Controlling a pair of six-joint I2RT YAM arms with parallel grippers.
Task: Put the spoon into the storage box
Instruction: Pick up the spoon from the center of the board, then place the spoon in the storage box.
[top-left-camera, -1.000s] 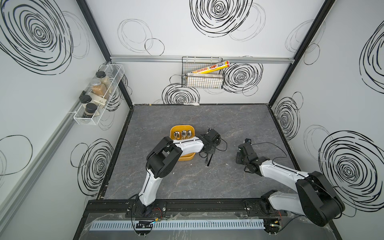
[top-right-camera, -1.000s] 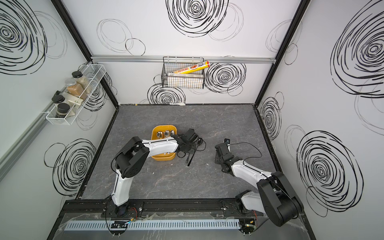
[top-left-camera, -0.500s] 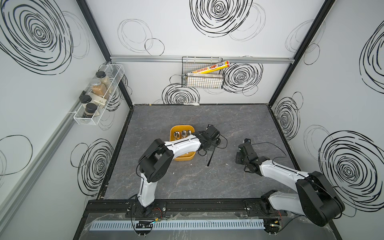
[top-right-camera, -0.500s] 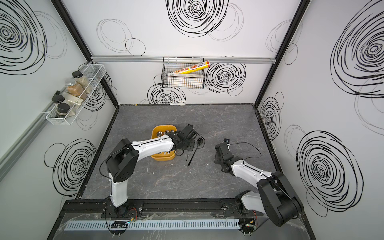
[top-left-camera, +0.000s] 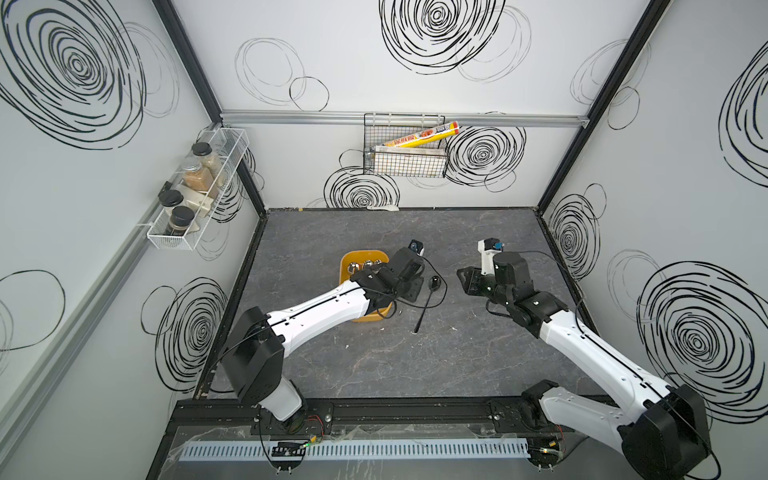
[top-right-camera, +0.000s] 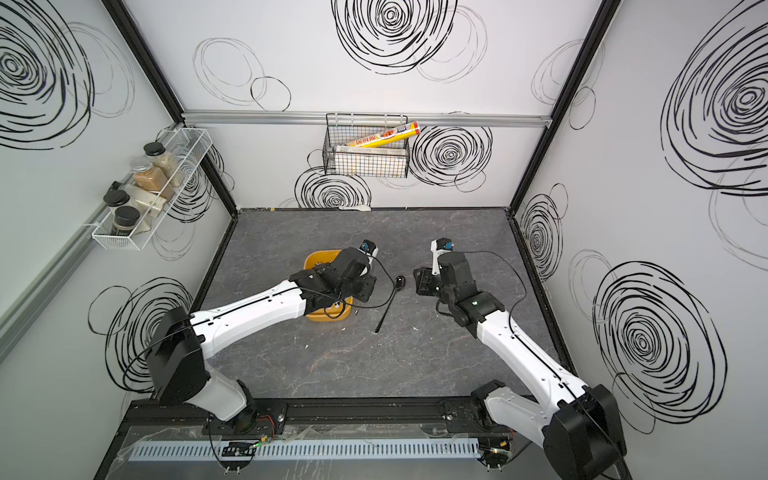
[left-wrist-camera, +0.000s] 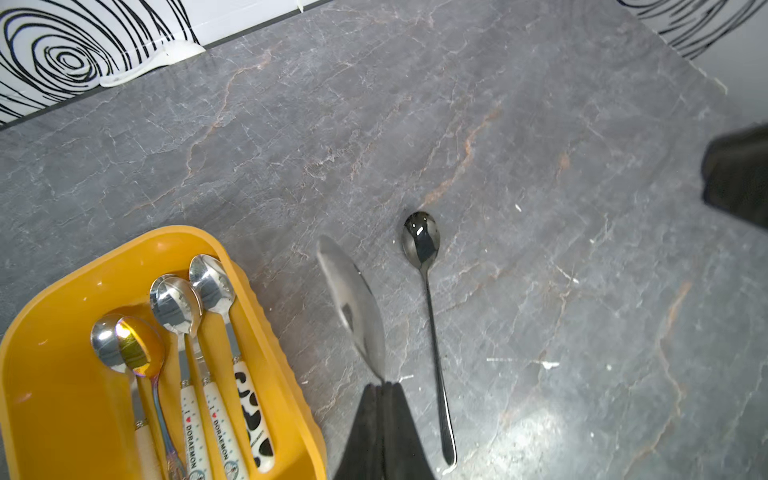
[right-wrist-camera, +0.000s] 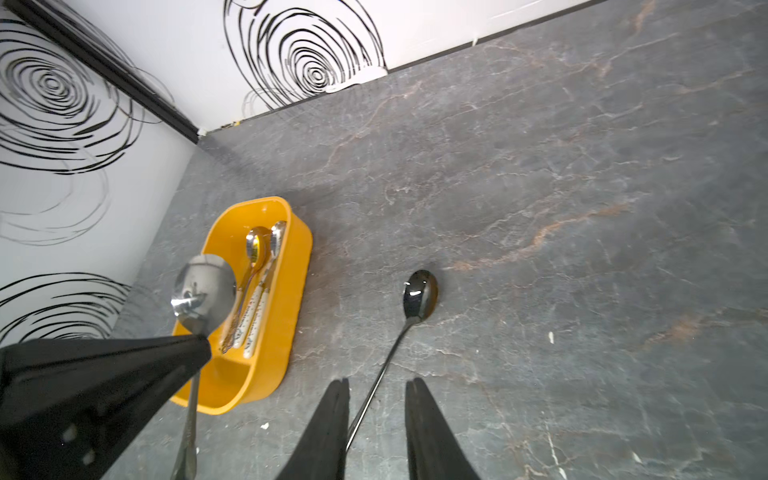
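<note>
At the lower centre of the left wrist view, the left gripper (left-wrist-camera: 384, 388) has its jaws clamped shut on the neck of a silver spoon (left-wrist-camera: 353, 307). The spoon's bowl is blurred and points up-frame over bare desk (left-wrist-camera: 540, 166). It sits between the storage box (left-wrist-camera: 166, 232) at lower left and a black spoon (left-wrist-camera: 420, 241) lying flat to the right.

The box already holds other spoons (left-wrist-camera: 174, 303), packed side by side. In both top views the left arm (top-left-camera: 324, 307) lies across the box.

The right gripper (right-wrist-camera: 377, 382) has its jaws narrowly parted and holds nothing. The black spoon's handle shows in the gap. The jaws are well above its level.

Findings, as judgement:
- The grip is on a thin, smooth neck, so the silver spoon may pivot or slip.
- Released off-centre, it may catch the box rim or ride up on the spoons already inside.
- The two grippers work close together, so contact between them is possible.
- One spoon is not yet boxed and the other is not yet lifted.
</note>
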